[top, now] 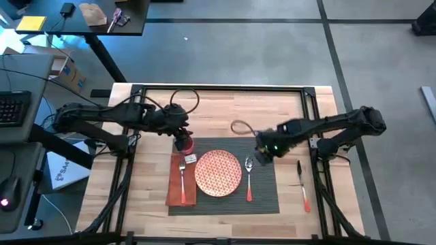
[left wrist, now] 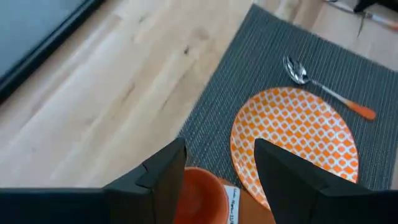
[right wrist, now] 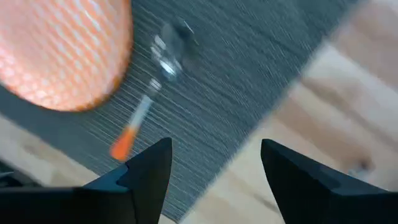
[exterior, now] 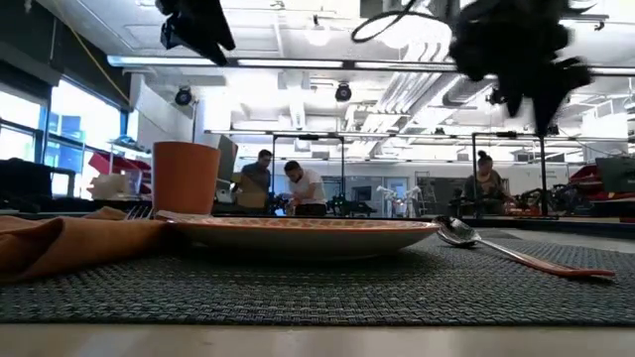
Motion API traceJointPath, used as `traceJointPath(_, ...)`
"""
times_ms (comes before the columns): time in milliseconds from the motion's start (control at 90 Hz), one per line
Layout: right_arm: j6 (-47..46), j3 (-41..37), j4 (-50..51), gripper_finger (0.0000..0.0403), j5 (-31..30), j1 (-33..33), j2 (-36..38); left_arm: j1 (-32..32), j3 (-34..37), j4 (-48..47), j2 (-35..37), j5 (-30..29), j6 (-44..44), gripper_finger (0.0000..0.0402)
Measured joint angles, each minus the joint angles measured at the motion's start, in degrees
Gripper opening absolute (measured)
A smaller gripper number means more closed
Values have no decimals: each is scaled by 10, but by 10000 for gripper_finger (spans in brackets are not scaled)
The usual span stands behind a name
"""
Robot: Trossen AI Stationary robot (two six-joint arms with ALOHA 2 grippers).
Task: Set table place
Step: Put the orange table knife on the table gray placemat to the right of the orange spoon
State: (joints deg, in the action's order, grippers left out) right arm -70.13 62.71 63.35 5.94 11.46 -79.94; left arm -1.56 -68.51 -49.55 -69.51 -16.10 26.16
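The left gripper (left wrist: 217, 180) hangs over the orange cup (top: 184, 143), which stands at the far left corner of the place mat. Its two dark fingers (left wrist: 165, 180) are spread apart with the cup's rim showing between them, but the pictures do not show if they touch the cup. Nothing is lifted.

The right gripper (right wrist: 214, 180) hangs above the far right part of the mat, near the spoon's bowl. Its fingers (right wrist: 149, 171) are wide open too and hold nothing — only mat and wood show in the gap.

Under both arms lies the place (top: 262, 190), a big dark grey woven mat. It lies flat near the front middle of the table (top: 225, 105), a light wood top.

On the mat sits a round plate (top: 218, 172) with an orange and white pattern. Just right of the plate lies a spoon (top: 248, 178) with an orange handle, its bowl pointing to the far side. Left of the plate lies a rust-orange napkin (top: 181, 184), half on the mat, with a fork (top: 182, 169) resting on top of it.

A knife (top: 302, 185) with an orange handle lies on the bare wood, right of the mat — not on it.

In the low view, people (exterior: 298, 186) are far off in the room behind the table.
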Motion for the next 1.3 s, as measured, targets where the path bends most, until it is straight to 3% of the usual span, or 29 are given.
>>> traceJointPath(178, -148, -35, -20, 231, 67, 138, 19, 0, 0, 0, 0, 3, -8, 177)
traceJointPath(289, -260, -37, -20, 231, 73, 223, 24, 0, 0, 1, -1, 6, -8, 177)
traceJointPath(544, -587, -36, 40, 231, -86, 397, 10, 0, 0, 17, -1, 10, -8, 177)
traceJointPath(711, -602, -46, 83, 231, -40, 439, -27, 0, 0, 49, -1, 19, -8, 177)
traceJointPath(933, -621, -181, -167, 231, 8, 470, -30, 0, 0, 80, -1, 38, -7, 177)
traceJointPath(1067, -628, -225, -196, 231, 38, 467, -28, 2, 0, 79, -1, 43, 18, 177)
traceJointPath(1300, -615, -292, -269, 220, 38, 459, -14, 2, 0, 94, -1, 55, 47, 177)
